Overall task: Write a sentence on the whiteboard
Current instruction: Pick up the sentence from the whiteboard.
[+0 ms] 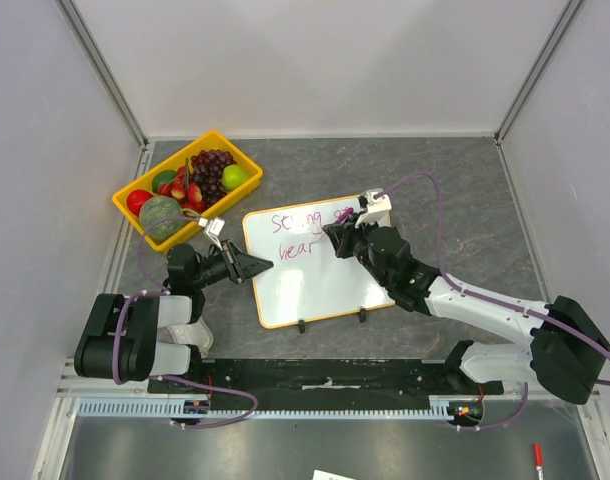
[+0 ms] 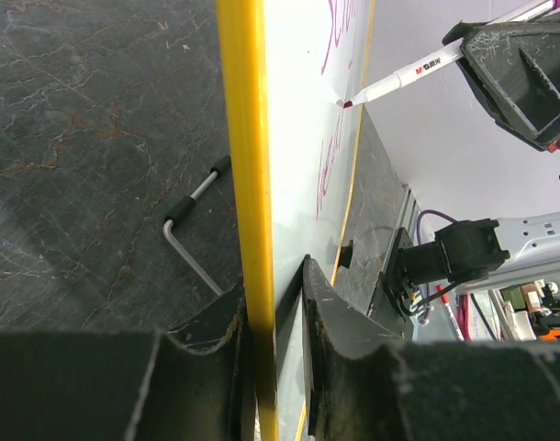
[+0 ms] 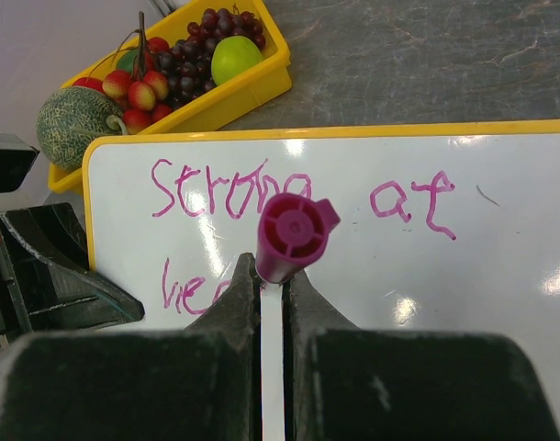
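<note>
**Fingers point(image 3: 232, 308) nip the marker point(image 3: 294, 234) — line two barely begun**

The right gripper point(image 1: 337, 232) clenches it, tip at the whiteboard point(image 1: 315, 280), while the left gripper point(image 1: 257, 265) clamps the board's left edge. The sentence point(image 3: 289, 197) reads "Strong at", then "hear" — the rest, I judge, is yet to be written. The board rests mid-table point(image 1: 445, 180) on dark marbled stone, with the fruit tray point(image 1: 217, 135) beside it and pale walls point(image 1: 315, 60) around.

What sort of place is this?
Likely a lab test booth: plain white panels wall in a grey tabletop, two robot arms sit bolted at its near edge, with a whiteboard between them.
</note>
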Robot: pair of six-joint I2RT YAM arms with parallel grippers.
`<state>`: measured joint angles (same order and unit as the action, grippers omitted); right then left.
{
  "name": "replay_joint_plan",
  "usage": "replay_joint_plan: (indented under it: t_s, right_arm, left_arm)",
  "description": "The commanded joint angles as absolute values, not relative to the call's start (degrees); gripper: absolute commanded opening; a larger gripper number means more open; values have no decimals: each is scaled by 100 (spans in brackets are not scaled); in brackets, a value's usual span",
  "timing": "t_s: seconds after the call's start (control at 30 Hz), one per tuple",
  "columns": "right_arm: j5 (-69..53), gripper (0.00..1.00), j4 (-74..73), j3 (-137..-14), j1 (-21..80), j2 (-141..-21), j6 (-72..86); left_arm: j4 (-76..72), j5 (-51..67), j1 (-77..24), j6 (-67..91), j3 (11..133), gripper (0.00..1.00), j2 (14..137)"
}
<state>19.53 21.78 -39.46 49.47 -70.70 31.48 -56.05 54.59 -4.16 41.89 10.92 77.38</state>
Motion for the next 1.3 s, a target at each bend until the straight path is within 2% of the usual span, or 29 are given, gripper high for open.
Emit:
replay_joint_plan:
  t_s: [0.0,0.6,1.27]
  right_arm:
    - [2074,0,2136,-3823,4896,-6900,3129]
    - [2030,0,2189,-3867,4896,-6557,3182]
    - [2057,0,2233,-3779,4896,-6917,3182]
  left_arm:
    - [-5563,5317,-439,3709,1178,2,7813]
    - [-5555,5317,-448,3709,1178,2,7822]
    - [-5555,5317,-439,3709,1178,2,7813]
